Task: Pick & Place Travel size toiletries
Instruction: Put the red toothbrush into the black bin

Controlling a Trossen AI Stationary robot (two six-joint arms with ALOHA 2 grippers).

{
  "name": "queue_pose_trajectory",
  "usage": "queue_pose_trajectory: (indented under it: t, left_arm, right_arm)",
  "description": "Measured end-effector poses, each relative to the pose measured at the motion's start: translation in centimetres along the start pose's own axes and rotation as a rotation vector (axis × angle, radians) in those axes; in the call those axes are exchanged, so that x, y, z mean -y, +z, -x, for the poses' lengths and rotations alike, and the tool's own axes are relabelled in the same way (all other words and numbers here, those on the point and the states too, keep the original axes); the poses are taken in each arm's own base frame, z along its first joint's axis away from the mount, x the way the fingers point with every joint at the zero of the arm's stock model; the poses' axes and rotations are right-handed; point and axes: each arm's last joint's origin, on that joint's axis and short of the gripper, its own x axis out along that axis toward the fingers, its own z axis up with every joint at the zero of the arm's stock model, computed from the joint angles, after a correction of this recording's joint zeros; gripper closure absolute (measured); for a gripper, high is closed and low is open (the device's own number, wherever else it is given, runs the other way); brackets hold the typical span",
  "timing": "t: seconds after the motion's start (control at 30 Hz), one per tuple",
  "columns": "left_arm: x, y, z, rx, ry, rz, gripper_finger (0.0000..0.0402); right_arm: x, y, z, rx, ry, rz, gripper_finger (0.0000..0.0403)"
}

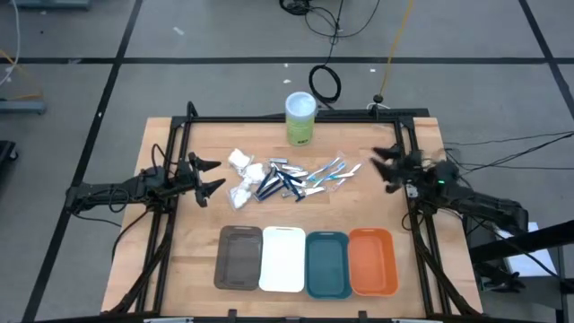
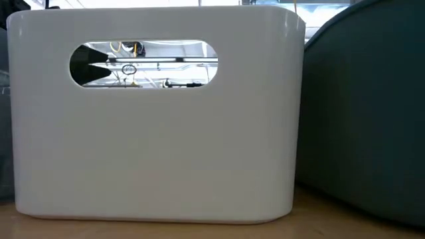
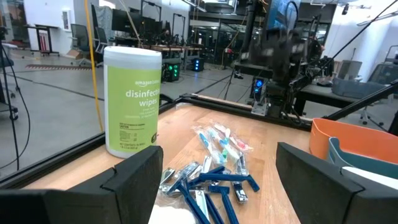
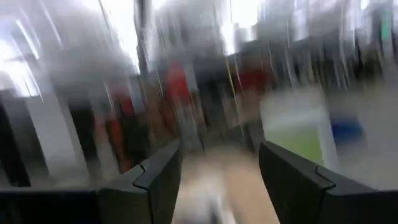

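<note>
Low view blocked by white tray [image 2: 153,133] and teal tray [image 2: 365,113]; right wrist view blurred. Left pincer [image 1: 208,177] fingers apart, empty, at table [image 1: 179,233] left edge. Right pincer [image 1: 387,167] fingers apart, empty, at right edge. Toiletries [image 1: 287,179] heaped mid-table, untouched; individual count unclear. One wipes canister [image 1: 300,117] behind heap. Four trays along near edge.

The canister [image 3: 132,99], at the left of the left wrist view, carries the only readable print: white letters on its green label spell "amazon" in small type above "disinfect" and "wipes", the first large word cut off by the curve. Smaller lines beneath are too fine to read. The other views show no legible text.
</note>
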Motion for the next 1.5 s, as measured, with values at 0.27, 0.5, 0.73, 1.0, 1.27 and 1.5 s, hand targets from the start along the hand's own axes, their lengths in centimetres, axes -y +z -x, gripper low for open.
queue_pose_trajectory:
  t: [0.27,0.5,0.73,1.0,1.27,1.5]
  left_arm:
    - [0.0,0.0,0.0,0.000,-0.001,0.000,0.0096]
    - [0.0,0.0,0.0,0.000,-0.002,0.000,0.0096]
    - [0.0,0.0,0.0,0.000,-0.002,0.000,0.0096]
    - [0.0,0.0,0.0,0.000,-0.001,0.000,0.0096]
    - [0.0,0.0,0.0,0.000,-0.001,0.000,0.0096]
    - [0.0,0.0,0.0,0.000,0.000,0.000,0.0096]
  right_arm:
    - [-0.1,-1.1,-4.2,-0.766,-0.176,0.266,0.0202]
    - [1.3,-4.9,-6.5,-0.996,-0.232,0.398,0.0202]
    - [2.4,-7.3,-7.0,-1.144,-0.209,0.486,0.0202]
    - [4.8,-8.5,-6.9,-1.259,-0.203,0.491,0.0202]
    - [3.7,-9.4,-6.3,-1.327,-0.085,0.206,0.0218]
    - [1.7,-9.0,-6.0,-1.322,0.085,0.059,0.0233]
